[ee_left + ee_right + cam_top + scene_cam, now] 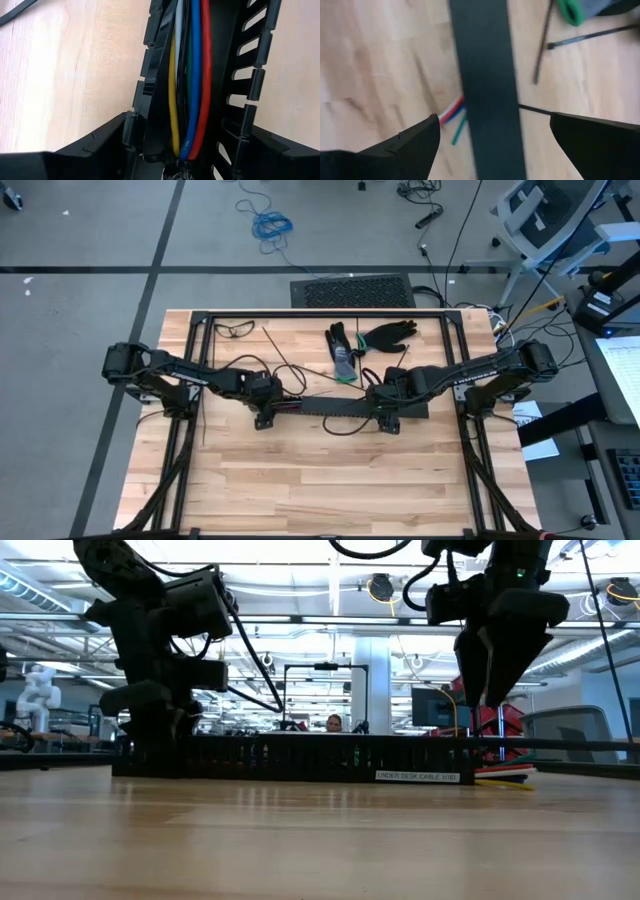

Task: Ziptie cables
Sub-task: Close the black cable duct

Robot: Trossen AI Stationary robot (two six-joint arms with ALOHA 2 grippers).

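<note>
The cables (195,75), coloured wires in yellow, green, blue, red and white, lie lengthwise inside a long black slotted rail (330,407) at the middle of the table. Their ends (451,114) poke out at the rail's right end (505,772). My left gripper (190,127) is down at the rail's left end (150,740), shut on the rail. My right gripper (495,120) hangs open above the rail (487,75) near its right end, one finger on each side, touching nothing. Thin dark zipties (590,37) lie on the wood beyond the rail. My left gripper has the rail's left end between its two fingers, one finger (117,132) against the outer side of one slotted wall and the other against the opposite wall (250,125). The fingers come steeply from above and lie across the rail. The rail rests flat on the table.
A pair of dark gloves (385,335) lie toward the far edge. A black metal frame (320,313) borders the table's far side and both ends. The near half of the wooden top (320,480) is bare.
</note>
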